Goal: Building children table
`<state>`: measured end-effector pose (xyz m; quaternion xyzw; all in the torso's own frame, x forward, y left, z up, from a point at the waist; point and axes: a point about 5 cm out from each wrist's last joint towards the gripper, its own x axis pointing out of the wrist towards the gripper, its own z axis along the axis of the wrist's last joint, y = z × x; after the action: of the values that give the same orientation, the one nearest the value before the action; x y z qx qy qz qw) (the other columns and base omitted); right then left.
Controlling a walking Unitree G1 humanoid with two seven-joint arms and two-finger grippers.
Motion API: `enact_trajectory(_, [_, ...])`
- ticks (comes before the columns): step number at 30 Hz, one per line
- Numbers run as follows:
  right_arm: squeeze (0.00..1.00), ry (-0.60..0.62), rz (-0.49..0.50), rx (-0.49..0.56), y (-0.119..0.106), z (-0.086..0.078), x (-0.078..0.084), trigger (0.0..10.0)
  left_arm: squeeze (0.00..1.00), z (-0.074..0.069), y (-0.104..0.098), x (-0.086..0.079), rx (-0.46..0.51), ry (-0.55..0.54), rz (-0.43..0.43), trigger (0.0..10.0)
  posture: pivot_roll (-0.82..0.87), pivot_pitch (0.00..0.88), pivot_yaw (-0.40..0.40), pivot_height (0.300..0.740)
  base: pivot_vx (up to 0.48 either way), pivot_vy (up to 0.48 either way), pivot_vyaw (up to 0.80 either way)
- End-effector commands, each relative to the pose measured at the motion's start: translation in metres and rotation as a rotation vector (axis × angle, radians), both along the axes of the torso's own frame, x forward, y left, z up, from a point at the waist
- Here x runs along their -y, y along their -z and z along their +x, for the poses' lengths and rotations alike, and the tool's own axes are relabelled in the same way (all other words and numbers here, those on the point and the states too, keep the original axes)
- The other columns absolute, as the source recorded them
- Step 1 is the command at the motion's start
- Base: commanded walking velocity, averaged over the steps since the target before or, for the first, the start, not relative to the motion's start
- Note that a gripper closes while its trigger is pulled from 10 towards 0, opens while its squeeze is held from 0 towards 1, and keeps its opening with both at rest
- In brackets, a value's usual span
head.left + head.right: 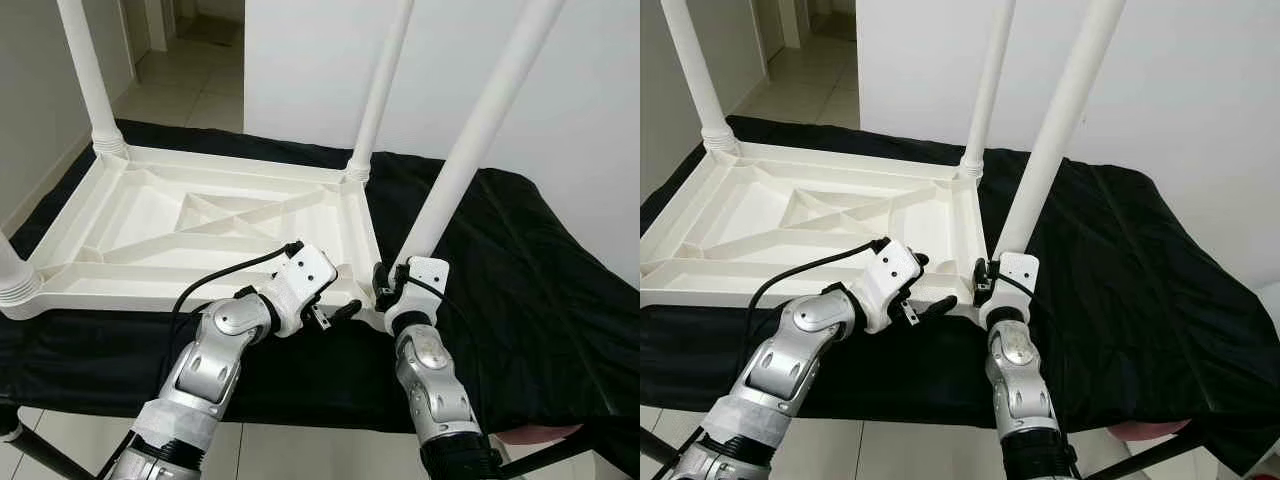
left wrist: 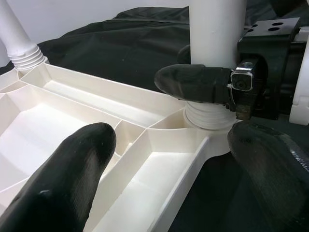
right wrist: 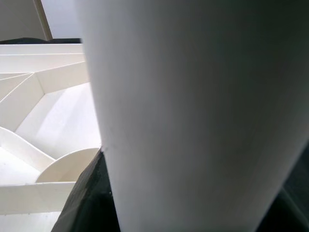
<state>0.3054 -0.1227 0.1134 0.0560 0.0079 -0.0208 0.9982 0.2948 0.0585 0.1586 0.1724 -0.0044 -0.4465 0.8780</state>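
A white plastic children's table lies upside down on a black cloth. Legs stand up from its corners: far left, far right and near left. The near-right leg leans up and to the right from its ribbed socket. My right gripper is shut on this leg just above the socket; the leg shows very close in the right wrist view. Beside it, my left gripper is open, one finger over the tabletop's ribbed underside, the other outside the corner rim.
The black cloth covers a low platform and drops off at the near edge. A white wall stands behind. A hallway with a tiled floor opens at the far left. Something pink lies under the cloth's near-right edge.
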Motion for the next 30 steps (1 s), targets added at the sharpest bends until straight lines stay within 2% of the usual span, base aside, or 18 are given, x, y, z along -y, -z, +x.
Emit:
enact_trajectory(1, [1.00, -0.012, 0.010, -0.104, 0.021, -0.008, 0.006, 10.0, 0.00, 0.006, -0.002, -0.001, 0.053, -0.133, -0.015, 10.0, -0.02, 0.000, -0.117, 0.740, 0.000, 0.000, 0.00])
enact_trajectory(5, [1.00, -0.046, 0.021, -0.024, 0.006, -0.009, 0.009, 10.0, 0.00, 0.005, -0.001, 0.000, 0.052, -0.128, -0.016, 10.0, -0.03, 0.000, -0.119, 0.740, 0.000, 0.000, 0.00])
enact_trajectory(8, [1.00, -0.060, 0.014, -0.006, 0.003, -0.008, 0.012, 10.0, 0.00, 0.005, -0.001, 0.000, 0.052, -0.127, -0.015, 10.0, -0.03, 0.000, -0.120, 0.740, 0.000, 0.000, 0.00])
enact_trajectory(13, [1.00, -0.099, -0.001, 0.025, -0.004, -0.007, 0.031, 10.0, 0.00, 0.003, -0.001, -0.001, 0.052, -0.122, -0.020, 10.0, -0.02, 0.000, -0.121, 0.740, 0.000, 0.000, 0.00])
enact_trajectory(15, [1.00, -0.129, -0.017, 0.033, -0.005, -0.007, 0.037, 10.0, 0.00, 0.002, -0.001, -0.001, 0.053, -0.121, -0.020, 10.0, -0.02, 0.000, -0.121, 0.740, 0.000, 0.000, 0.00])
enact_trajectory(17, [1.00, -0.251, -0.073, 0.048, -0.006, -0.007, 0.045, 10.0, 0.00, 0.002, -0.001, -0.002, 0.053, -0.117, -0.016, 10.0, -0.02, 0.000, -0.117, 0.740, 0.000, 0.000, 0.00])
enact_trajectory(18, [1.00, -0.251, -0.073, 0.048, -0.006, -0.007, 0.045, 10.0, 0.00, 0.002, -0.001, -0.002, 0.053, -0.117, -0.016, 10.0, -0.02, 0.000, -0.117, 0.740, 0.000, 0.000, 0.00])
enact_trajectory(19, [0.00, -0.293, -0.087, 0.055, -0.006, -0.007, 0.047, 10.0, 0.00, 0.002, -0.001, -0.003, 0.053, -0.116, -0.014, 10.0, -0.02, 0.000, -0.117, 0.740, 0.000, 0.000, 0.00])
enact_trajectory(21, [0.00, -0.341, -0.107, 0.059, -0.006, -0.007, 0.047, 10.0, 0.00, 0.002, -0.001, -0.003, 0.054, -0.113, -0.013, 10.0, -0.02, 0.000, -0.118, 0.740, 0.000, 0.000, 0.00])
enact_trajectory(23, [0.00, -0.467, -0.143, 0.081, -0.008, -0.005, 0.044, 10.0, 0.00, 0.002, -0.002, -0.002, 0.055, -0.107, -0.012, 10.0, -0.02, 0.000, -0.111, 0.740, 0.000, 0.000, 0.00])
enact_trajectory(25, [0.00, -0.467, -0.143, 0.081, -0.008, -0.005, 0.044, 10.0, 0.00, 0.002, -0.002, -0.002, 0.055, -0.107, -0.012, 10.0, -0.02, 0.000, -0.111, 0.740, 0.000, 0.000, 0.00])
enact_trajectory(26, [0.00, -0.576, -0.152, 0.096, -0.011, -0.001, 0.038, 10.0, 0.00, 0.002, -0.003, -0.001, 0.057, -0.098, -0.010, 10.0, -0.01, 0.000, -0.111, 0.740, 0.000, 0.000, 0.00])
enact_trajectory(27, [0.00, -0.620, -0.156, 0.101, -0.012, 0.002, 0.034, 10.0, 0.00, 0.001, -0.003, 0.000, 0.058, -0.095, -0.009, 10.0, -0.01, 0.000, -0.111, 0.740, 0.000, 0.000, 0.00])
enact_trajectory(30, [0.00, -0.620, -0.156, 0.101, -0.012, 0.002, 0.034, 10.0, 0.00, 0.001, -0.003, 0.000, 0.058, -0.095, -0.009, 10.0, -0.01, 0.000, -0.111, 0.740, 0.000, 0.000, 0.00])
